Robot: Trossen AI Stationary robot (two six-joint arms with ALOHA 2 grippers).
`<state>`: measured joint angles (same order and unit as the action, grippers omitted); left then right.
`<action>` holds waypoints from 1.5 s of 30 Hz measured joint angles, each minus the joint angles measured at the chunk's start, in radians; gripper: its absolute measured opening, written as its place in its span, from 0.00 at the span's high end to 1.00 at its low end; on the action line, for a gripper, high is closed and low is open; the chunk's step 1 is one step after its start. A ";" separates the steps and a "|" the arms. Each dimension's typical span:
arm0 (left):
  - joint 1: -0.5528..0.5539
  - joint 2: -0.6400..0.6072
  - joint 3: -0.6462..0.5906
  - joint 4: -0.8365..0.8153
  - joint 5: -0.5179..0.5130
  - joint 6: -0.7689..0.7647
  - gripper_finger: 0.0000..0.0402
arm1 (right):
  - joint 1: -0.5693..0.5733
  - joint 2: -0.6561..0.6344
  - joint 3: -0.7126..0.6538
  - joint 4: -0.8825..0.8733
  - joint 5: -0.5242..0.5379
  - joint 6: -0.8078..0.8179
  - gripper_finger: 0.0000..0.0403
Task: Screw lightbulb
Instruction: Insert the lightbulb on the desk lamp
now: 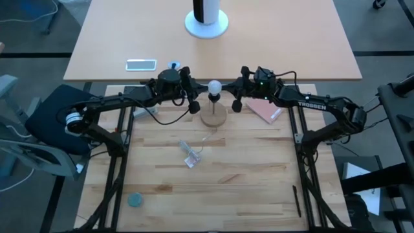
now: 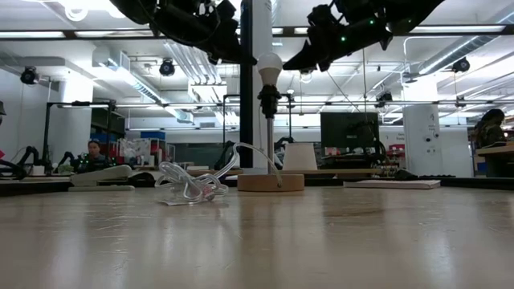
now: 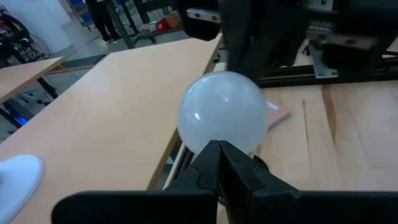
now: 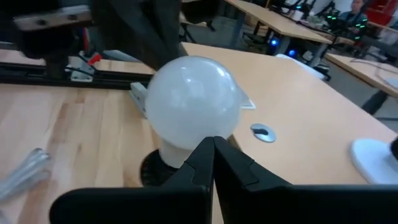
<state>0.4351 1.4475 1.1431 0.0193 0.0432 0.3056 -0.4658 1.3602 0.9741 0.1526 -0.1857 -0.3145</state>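
High view shows us the lightbulb (image 1: 214, 86) seated in its socket, with left hand (image 1: 192, 105) and right hand (image 1: 237, 103) both closed, empty, flanking it; next we judge retreat.

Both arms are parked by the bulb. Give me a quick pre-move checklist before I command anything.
1. Lightbulb seated upright in the black socket: ok.
2. Wooden stand flat on the table: ok.
3. Left gripper shut, beside the bulb, not gripping it: ok.
4. Right gripper shut, on the bulb's other side, empty: ok.
5. Bulb screwed fully home: cannot tell.
6. Clear coiled cord lying connected to the stand, out of both arms' way: ok.
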 joint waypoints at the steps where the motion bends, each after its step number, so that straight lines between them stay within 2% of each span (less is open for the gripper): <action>1: 0.001 0.000 0.000 -0.001 -0.004 0.000 1.00 | 0.005 0.000 0.000 -0.001 -0.005 0.000 0.99; 8: 0.002 0.000 0.001 -0.021 -0.050 0.000 1.00 | 0.019 -0.004 0.000 -0.018 -0.019 0.003 0.99; 14: -0.005 -0.031 0.000 -0.071 -0.040 -0.014 1.00 | 0.016 -0.026 0.000 -0.043 0.060 -0.003 0.99; 16: -0.007 -0.037 0.001 -0.091 -0.019 -0.025 1.00 | 0.015 -0.027 0.000 -0.044 0.095 -0.017 0.99; 19: -0.007 -0.036 0.000 -0.095 0.071 -0.035 1.00 | 0.005 -0.020 0.000 -0.032 0.126 -0.034 0.99; 23: -0.007 -0.020 0.001 -0.062 0.079 -0.035 1.00 | -0.004 -0.008 0.000 0.001 0.129 -0.036 0.99; 31: 0.000 0.018 0.000 -0.011 0.050 -0.029 1.00 | -0.004 -0.008 0.000 0.014 0.081 -0.027 0.99; 40: 0.003 0.019 -0.001 -0.014 0.002 -0.035 1.00 | 0.011 -0.011 0.000 -0.019 -0.037 -0.007 0.99; 45: 0.002 0.020 -0.001 -0.010 -0.024 -0.036 1.00 | 0.026 -0.011 0.000 -0.039 -0.040 -0.001 0.99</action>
<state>0.4370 1.4673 1.1423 0.0090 0.0196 0.2699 -0.4394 1.3495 0.9741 0.1135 -0.2259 -0.3153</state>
